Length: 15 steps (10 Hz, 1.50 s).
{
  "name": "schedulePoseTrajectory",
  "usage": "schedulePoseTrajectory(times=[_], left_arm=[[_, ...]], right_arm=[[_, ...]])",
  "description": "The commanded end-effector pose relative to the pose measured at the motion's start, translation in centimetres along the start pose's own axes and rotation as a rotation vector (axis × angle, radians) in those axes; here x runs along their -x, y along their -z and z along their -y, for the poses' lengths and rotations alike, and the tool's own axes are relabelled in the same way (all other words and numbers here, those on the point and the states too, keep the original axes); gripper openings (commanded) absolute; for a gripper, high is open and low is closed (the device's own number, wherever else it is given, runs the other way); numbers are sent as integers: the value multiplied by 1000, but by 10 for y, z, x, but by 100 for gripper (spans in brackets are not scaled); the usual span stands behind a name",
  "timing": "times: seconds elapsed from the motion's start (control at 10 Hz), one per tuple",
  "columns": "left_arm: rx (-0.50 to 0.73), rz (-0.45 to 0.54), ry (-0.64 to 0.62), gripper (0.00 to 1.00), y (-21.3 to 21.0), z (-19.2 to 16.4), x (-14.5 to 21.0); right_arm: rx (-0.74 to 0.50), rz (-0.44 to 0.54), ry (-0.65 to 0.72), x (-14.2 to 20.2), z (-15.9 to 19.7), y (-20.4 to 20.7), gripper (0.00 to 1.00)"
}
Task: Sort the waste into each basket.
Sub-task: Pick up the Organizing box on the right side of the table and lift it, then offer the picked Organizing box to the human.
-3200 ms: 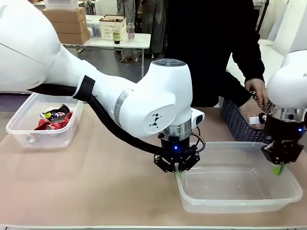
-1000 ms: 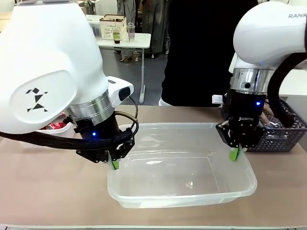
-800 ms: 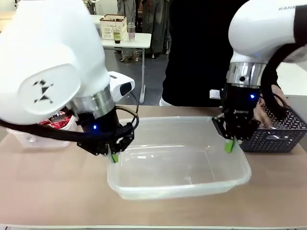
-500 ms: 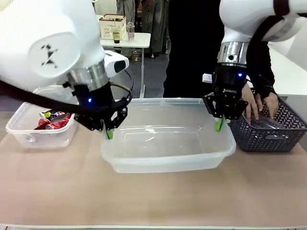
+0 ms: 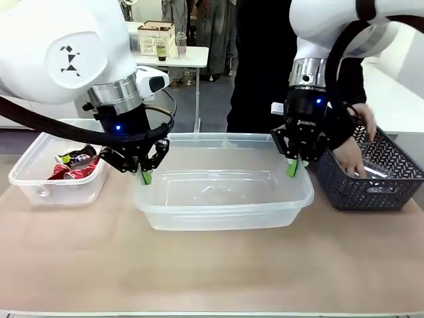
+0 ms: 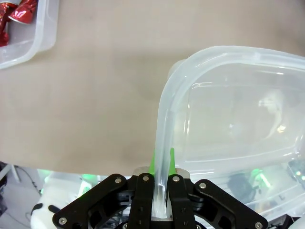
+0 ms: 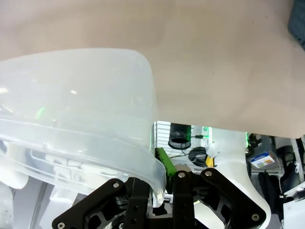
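Note:
A large clear basket (image 5: 225,199) is held up in the air over mid-table with nothing in it. My left gripper (image 5: 146,176) is shut on its left rim, and my right gripper (image 5: 291,169) is shut on its right rim. In the left wrist view the green pads (image 6: 153,161) of the left gripper (image 6: 162,156) pinch the rolled rim (image 6: 164,109). In the right wrist view the right gripper (image 7: 158,164) clamps the rim (image 7: 143,160) from above. A smaller clear basket (image 5: 40,189) at the far left holds red-and-silver waste (image 5: 74,165), seen too in the left wrist view (image 6: 19,12).
A dark grey lattice basket (image 5: 391,192) stands at the right, close to the large tub's right end. A person's hand (image 5: 348,158) reaches into it. Bare tan table (image 5: 212,271) lies between the tub and the near edge.
Both grippers have lifted the large clear basket up and carried it to the left. The person's hand has stayed in the dark basket.

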<state>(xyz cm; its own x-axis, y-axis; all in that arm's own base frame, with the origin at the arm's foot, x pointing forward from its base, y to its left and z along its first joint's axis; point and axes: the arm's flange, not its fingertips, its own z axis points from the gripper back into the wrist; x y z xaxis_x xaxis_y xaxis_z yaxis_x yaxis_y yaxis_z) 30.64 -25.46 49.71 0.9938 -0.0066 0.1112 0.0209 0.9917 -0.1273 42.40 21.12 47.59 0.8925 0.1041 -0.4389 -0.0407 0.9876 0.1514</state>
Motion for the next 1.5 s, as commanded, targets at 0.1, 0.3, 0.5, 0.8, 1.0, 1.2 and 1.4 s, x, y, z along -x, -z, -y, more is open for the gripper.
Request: schedulePoseTrajectory(times=[0.1,0.3,0.5,0.8,1.0,1.2,1.4], left_arm=[[-12,14,-6,4,-1,4,6],[-12,14,-6,4,-1,4,6],[-12,14,-6,4,-1,4,6],[-12,14,-6,4,-1,4,6],[-12,14,-6,4,-1,4,6],[-12,14,-6,4,-1,4,6],[-12,14,-6,4,-1,4,6]], right_arm=[[-6,11,-3,8,1,-2,6],[-6,11,-3,8,1,-2,6],[-6,11,-3,8,1,-2,6],[-6,11,-3,8,1,-2,6],[-6,11,-3,8,1,-2,6],[-6,11,-3,8,1,-2,6],[-6,11,-3,8,1,-2,6]])
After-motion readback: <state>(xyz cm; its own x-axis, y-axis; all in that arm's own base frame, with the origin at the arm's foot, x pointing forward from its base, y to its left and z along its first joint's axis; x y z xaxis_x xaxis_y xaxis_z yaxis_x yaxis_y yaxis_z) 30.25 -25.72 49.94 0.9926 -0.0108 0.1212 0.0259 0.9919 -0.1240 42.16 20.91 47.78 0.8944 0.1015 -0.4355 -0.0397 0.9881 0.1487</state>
